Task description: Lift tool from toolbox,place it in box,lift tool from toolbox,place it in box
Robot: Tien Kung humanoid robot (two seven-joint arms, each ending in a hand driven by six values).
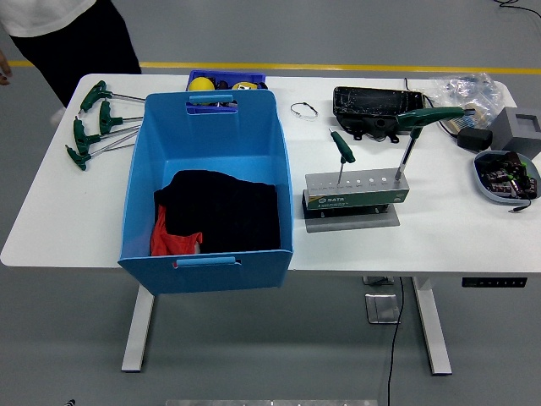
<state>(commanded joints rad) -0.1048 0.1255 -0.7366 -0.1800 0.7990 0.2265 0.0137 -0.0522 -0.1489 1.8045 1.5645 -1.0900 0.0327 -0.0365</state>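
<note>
A grey tool stand [355,189] sits on the table right of centre. Two green-handled T wrenches stand in it: a small one [342,149] at its left end and a large one [423,118] at its right end. A big blue box [210,135] stands left of centre, with black and red cloth [215,216] in its bottom. Several more green T-handle wrenches [93,123] lie on the table left of the box. Neither robot hand is in view.
A person in dark trousers [80,38] stands at the far left corner. A small blue tray [226,82] with yellow items is behind the box. A black case [372,106], a grey box [517,131] and a bowl of parts [507,176] are at the right.
</note>
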